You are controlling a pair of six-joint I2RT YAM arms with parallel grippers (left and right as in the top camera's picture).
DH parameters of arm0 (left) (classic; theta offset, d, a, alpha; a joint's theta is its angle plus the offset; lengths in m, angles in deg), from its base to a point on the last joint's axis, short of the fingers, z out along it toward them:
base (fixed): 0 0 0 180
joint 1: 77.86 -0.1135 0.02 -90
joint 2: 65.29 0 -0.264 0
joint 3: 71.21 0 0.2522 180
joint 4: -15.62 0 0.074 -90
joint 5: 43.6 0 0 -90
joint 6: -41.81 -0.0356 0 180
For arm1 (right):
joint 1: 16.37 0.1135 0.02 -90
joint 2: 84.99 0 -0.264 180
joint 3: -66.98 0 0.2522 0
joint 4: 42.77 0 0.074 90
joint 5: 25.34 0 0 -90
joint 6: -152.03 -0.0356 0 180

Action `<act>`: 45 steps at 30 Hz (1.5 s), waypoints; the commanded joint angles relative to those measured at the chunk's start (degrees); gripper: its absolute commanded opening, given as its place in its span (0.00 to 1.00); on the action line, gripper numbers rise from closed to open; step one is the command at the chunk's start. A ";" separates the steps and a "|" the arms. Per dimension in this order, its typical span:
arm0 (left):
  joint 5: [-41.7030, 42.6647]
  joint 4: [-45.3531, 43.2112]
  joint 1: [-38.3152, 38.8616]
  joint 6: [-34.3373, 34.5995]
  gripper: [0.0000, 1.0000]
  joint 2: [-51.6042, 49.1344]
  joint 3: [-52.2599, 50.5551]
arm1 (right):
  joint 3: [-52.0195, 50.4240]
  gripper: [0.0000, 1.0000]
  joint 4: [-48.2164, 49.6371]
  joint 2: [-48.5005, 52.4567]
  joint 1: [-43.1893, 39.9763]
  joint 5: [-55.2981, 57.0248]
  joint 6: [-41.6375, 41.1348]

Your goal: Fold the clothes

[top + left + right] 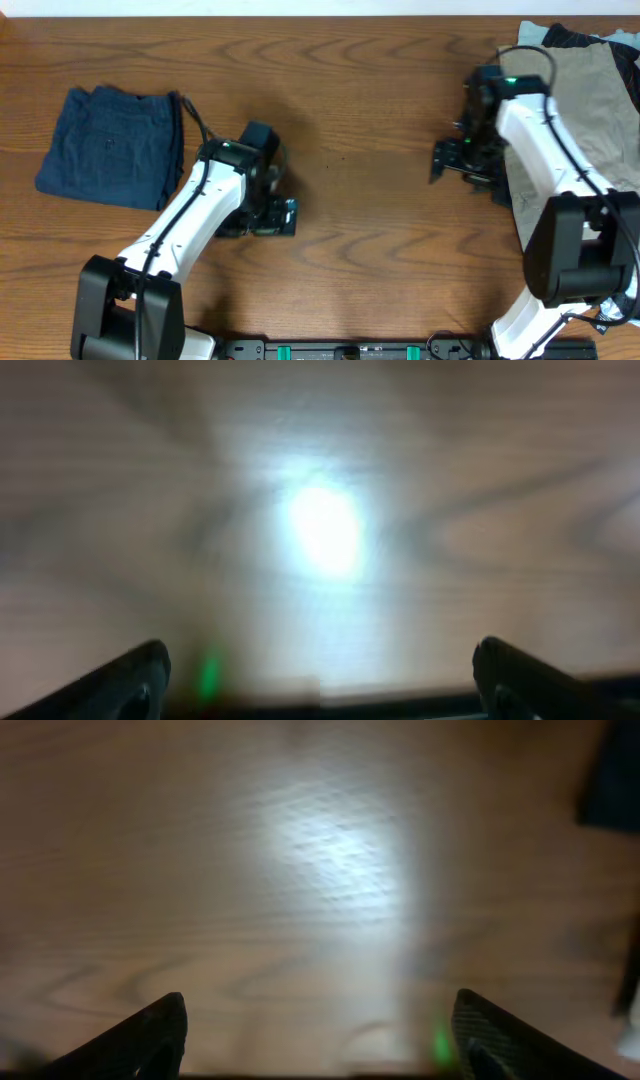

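Navy shorts [110, 148] lie folded, apart from left end effector [270, 217].

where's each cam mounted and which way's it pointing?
Overhead: above the table, looking straight down; both arms, navy shorts left, garment pile right.
Left wrist: on left arm, facing down at wood; left gripper fingertips at bottom corners.
Right wrist: same, with right gripper fingertips.
Shared: both wrist views show glare-lit tabletop.

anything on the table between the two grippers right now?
Nothing. In the overhead view, the stretch between the left gripper and the right gripper is bare wooden table. Both wrist views show wood beyond the open fingers.
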 commanded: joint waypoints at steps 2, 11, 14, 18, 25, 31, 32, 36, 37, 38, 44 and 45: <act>-1.70 4.24 -0.85 0.46 0.98 2.01 0.42 | 0.20 0.84 -1.64 -3.39 -2.45 -2.43 5.11; -2.97 -2.23 -0.83 0.57 0.98 23.28 -3.50 | -11.15 0.84 10.19 -25.44 -3.06 -1.36 5.25; -7.30 -6.32 -0.20 1.03 0.98 35.21 -5.33 | -19.12 0.88 17.66 -37.86 -2.97 1.49 5.27; -15.04 -11.98 1.27 1.38 0.98 52.85 -9.07 | -30.23 0.99 26.64 -56.04 -2.67 4.22 5.27; -15.98 -14.56 1.27 1.38 0.98 71.36 -10.12 | -37.33 0.99 28.26 -77.72 -2.67 4.20 5.29; -15.98 -14.58 1.27 1.38 0.98 77.53 -10.12 | -37.33 0.99 21.44 -86.62 -2.67 4.20 5.29; -15.98 -14.56 1.27 1.38 0.98 77.66 -10.12 | -37.33 0.99 20.28 -87.23 -2.67 4.20 5.29; -15.98 -14.56 1.27 1.38 0.98 77.57 -10.14 | -37.33 0.99 15.17 -87.71 -2.67 4.20 5.29; -15.98 -14.56 1.27 1.38 0.98 77.57 -10.14 | -37.33 0.99 13.88 -87.71 -2.67 4.20 5.29; -15.98 -14.56 1.27 1.38 0.98 77.57 -10.14 | -37.33 0.99 12.66 -87.71 -2.67 4.20 5.29; -15.98 -14.56 1.27 1.38 0.98 77.57 -10.14 | -37.33 0.99 6.05 -87.71 -2.67 3.96 5.27; -15.98 -14.56 1.27 1.38 0.98 77.57 -10.14 | -37.33 0.99 6.19 -87.71 -2.67 3.98 5.27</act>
